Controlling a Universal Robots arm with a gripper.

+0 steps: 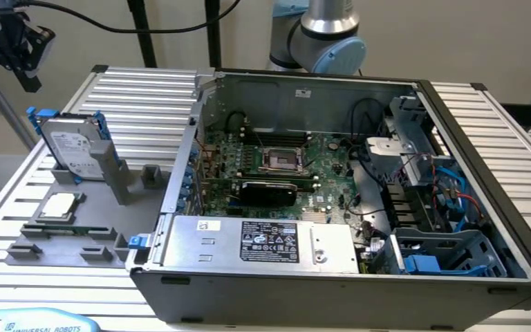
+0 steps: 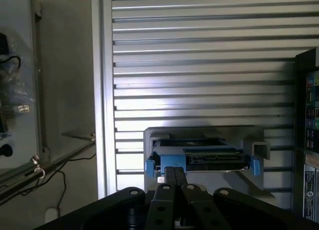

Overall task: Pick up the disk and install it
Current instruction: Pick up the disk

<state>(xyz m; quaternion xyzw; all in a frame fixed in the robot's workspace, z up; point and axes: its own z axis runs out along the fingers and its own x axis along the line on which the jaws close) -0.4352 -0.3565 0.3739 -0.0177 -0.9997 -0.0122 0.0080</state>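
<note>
Wrist view: my closed, empty end effector (image 2: 174,176) faces the silver-grey disk (image 2: 199,158), probably stiff and weighty; I'd grip its blue plastic frame (image 2: 255,166).

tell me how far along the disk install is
Nothing looks done: the disk stands on edge in its grey holder, outside the computer case. In hand: nothing; the gripper is shut and empty. Left: the whole pick-up and install.

I see an arm (image 1: 325,17) of silver-grey tube with a pale blue joint cap (image 1: 344,54), and a matte black gripper (image 2: 174,170) with slim flat fingers (image 2: 169,177), round pivot pins (image 2: 133,192) and a black cable (image 1: 108,26).
</note>
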